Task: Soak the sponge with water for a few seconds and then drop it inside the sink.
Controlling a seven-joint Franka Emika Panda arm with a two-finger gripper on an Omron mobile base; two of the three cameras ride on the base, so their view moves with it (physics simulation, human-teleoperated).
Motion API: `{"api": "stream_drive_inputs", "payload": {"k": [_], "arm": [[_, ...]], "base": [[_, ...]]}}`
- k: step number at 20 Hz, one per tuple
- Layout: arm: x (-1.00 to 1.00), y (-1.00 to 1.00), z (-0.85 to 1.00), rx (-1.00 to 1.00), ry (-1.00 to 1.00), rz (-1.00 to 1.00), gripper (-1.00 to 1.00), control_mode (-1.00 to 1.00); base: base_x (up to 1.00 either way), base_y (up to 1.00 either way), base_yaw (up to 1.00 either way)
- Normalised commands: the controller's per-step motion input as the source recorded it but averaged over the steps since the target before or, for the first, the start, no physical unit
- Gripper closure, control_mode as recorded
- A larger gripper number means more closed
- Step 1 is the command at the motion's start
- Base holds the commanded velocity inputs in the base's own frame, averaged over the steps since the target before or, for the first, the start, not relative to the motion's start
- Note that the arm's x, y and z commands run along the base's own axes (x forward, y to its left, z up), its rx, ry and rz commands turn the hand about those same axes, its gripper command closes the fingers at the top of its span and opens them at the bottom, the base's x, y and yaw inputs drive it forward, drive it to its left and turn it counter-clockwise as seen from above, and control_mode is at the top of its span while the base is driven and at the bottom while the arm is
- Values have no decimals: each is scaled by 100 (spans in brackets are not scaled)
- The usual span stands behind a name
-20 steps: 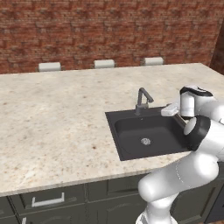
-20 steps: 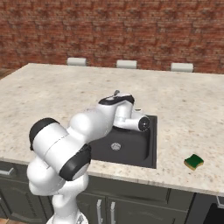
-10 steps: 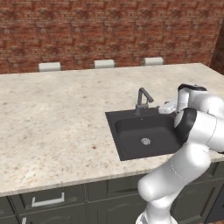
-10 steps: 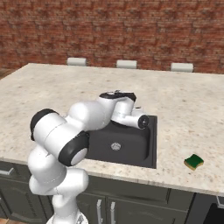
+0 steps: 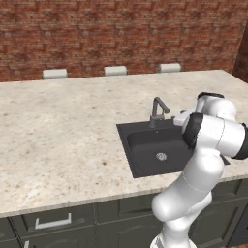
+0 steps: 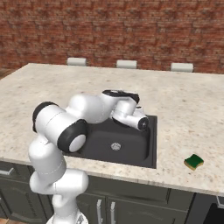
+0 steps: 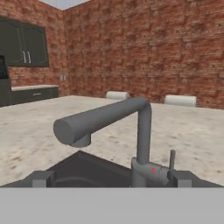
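The sponge (image 6: 194, 162), yellow with a green top, lies on the counter to the right of the sink (image 6: 152, 144), well away from the arm. In the hand view my gripper (image 7: 111, 178) is open and holds nothing. Its two dark fingertips (image 7: 41, 178) stand wide apart, level with the base of the grey faucet (image 7: 142, 131) and pointing at it. The spout (image 7: 100, 118) reaches left over the dark basin. Water is out of view. In the left base view my hand (image 5: 180, 117) sits just right of the faucet (image 5: 157, 111), over the sink (image 5: 123, 140).
My own arm folds across the sink's right and back side in the left base view, and its left and back side in the right base view. The silver drain (image 6: 115, 146) shows in the basin. A brick wall runs behind the counter (image 5: 63, 131), with pale chair backs (image 5: 115, 70) along its far edge.
The arm's elbow and forearm have swung while the hand stays by the faucet. The gripper remains open. The sponge has not moved.
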Motion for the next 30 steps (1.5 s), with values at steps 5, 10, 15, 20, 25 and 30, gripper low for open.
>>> {"api": "stream_drive_inputs", "payload": {"k": [5,10,15,20,25,30], "arm": [[3,0,-14,0,-7,0,-100,-100],[12,0,-1,0,-1,0,-100,-100],[20,0,0,0,-4,0,-100,-100],[19,0,0,0,-2,0,-100,-100],[16,0,-1,0,0,0,-100,-100],[21,0,-5,0,-1,0,-100,-100]], "base": [[0,0,0],[0,0,0],[0,0,0],[0,0,0],[0,0,0],[0,0,0]]}}
